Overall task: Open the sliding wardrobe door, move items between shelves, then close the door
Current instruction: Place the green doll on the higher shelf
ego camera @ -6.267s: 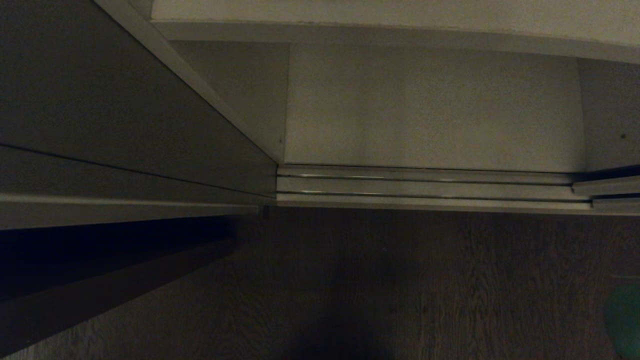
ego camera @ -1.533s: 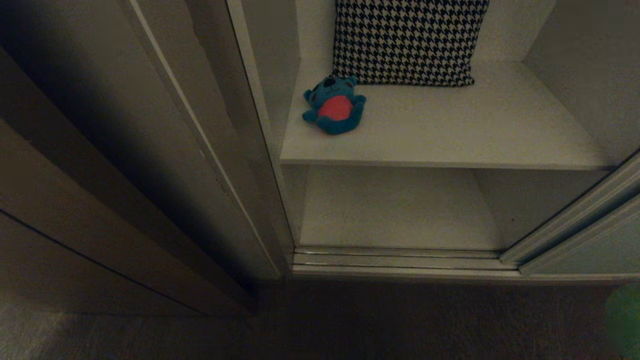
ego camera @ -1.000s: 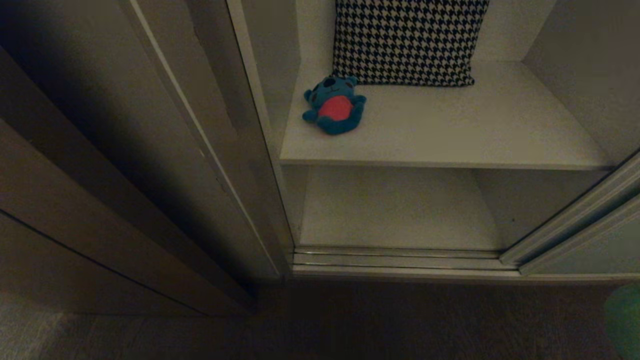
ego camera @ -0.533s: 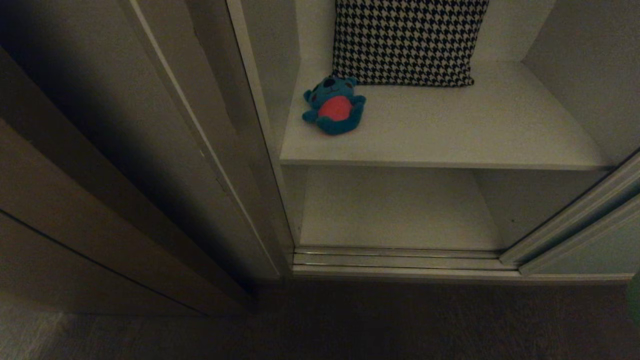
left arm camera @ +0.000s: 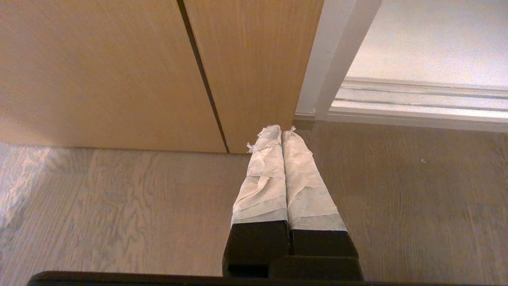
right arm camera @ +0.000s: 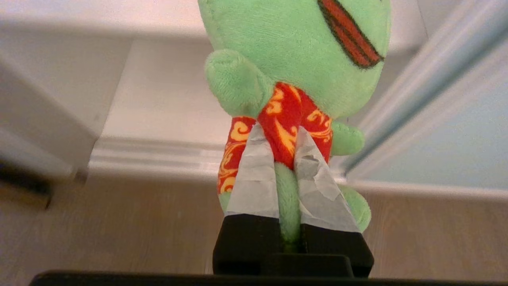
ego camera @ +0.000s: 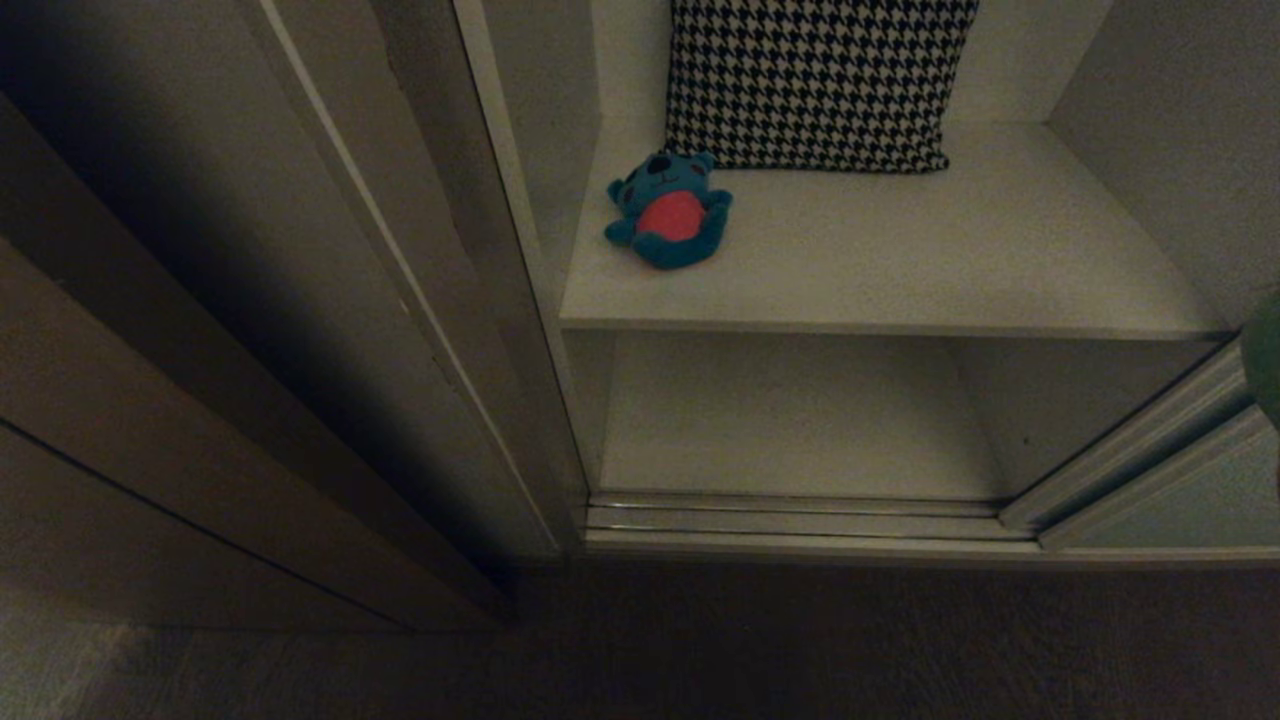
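The wardrobe stands open, with the sliding wardrobe door (ego camera: 1180, 500) pushed to the right; its pale grey-green panel (right arm camera: 456, 135) also shows in the right wrist view. A teal-blue bear (ego camera: 668, 210) lies on the upper shelf (ego camera: 900, 270). The lower shelf (ego camera: 790, 420) is bare. My right gripper (right arm camera: 278, 133) is shut on the green frog (right arm camera: 293, 51), pinching its red patterned cloth, in front of the lower shelf (right arm camera: 166, 99). In the head view the frog (ego camera: 1266, 360) is only a green blur at the right edge. My left gripper (left arm camera: 281, 131) is shut and empty, low over the floor.
A black-and-white houndstooth pillow (ego camera: 815, 80) leans at the back of the upper shelf, behind the bear. Brown wooden panels (left arm camera: 119, 71) and a white post (left arm camera: 333, 59) stand to the left of the opening. Door rails (ego camera: 800, 515) run along its foot.
The green blur of the frog has risen at the right edge from the bottom corner to mid-height. Since the oldest frame the camera has risen to show the upper shelf. The bear has not moved.
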